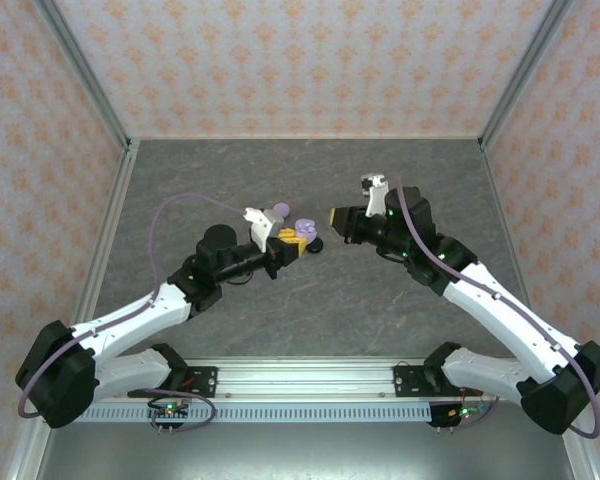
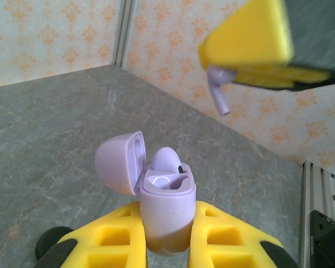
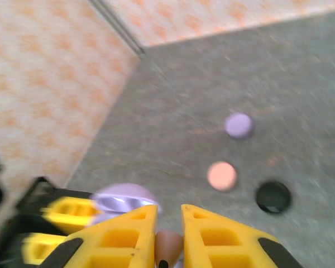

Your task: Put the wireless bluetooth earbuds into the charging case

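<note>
1. Left claw point(image 2: 167, 213): closed on the lower body of the lavender charging case point(image 2: 167, 192), one yellow finger on each flank. It reaches in from between 8 and 9 o'clock in the top view. The case is lifted off the desk point(image 2: 56, 128), probably to give the other arm a steady, open target.
2. Lavender charging case: upright, near the middle of the desk in the top view. Its lid point(image 2: 118, 167) is swung open toward 9 o'clock in the left wrist view, which leaves the wells exposed from above.
3. Seated earbud point(image 2: 166, 158): lavender, its head standing up out of the far well. The near well looks empty.
4. Right claw point(image 3: 168, 213): closed on the second lavender earbud point(image 2: 216, 84), approaching from 4 o'clock in the top view. In the left wrist view it sits at 1 o'clock of the case, above it and apart.
5. Second lavender earbud: pinched by the head, stem hanging free and pointing down. That leaves the stem clear to enter the well first. It is not yet over the well.
6. Spare discs on the desk, right wrist view, blurred: a lavender disc point(image 3: 238, 125), a pink disc point(image 3: 221, 175) and a black disc point(image 3: 273, 196), well apart from the work.
</note>
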### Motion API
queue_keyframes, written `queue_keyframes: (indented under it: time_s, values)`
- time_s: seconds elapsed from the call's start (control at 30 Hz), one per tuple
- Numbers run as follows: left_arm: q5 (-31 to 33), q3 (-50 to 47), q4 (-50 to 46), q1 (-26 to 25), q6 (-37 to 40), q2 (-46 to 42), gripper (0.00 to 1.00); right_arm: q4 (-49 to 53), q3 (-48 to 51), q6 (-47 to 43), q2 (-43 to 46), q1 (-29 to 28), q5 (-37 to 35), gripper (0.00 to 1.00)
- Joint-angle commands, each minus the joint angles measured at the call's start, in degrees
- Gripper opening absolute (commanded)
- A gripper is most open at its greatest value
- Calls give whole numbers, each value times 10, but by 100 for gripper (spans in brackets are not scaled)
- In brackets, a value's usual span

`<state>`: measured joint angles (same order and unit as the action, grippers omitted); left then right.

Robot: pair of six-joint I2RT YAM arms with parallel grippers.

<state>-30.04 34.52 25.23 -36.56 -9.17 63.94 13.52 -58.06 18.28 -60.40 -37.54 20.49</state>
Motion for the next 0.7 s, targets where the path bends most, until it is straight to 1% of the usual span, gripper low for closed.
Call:
queue_keyframes:
  time_s: [0.0,0.17,0.3,0.67]
  values:
    - [-12,25,44,-7,-7,5,3,-66,-18,-41,8,-31,-5,17]
    - [-14,27,56,-12,-18,12,3,-102,6,-54,6,-62,-31,18]
    - [-12,27,57,-13,-18,11,3,-108,11,-62,0,-77,-47,18]
    - [-12,29,59,-14,-19,12,2,-106,15,-78,-25,-85,-67,18]
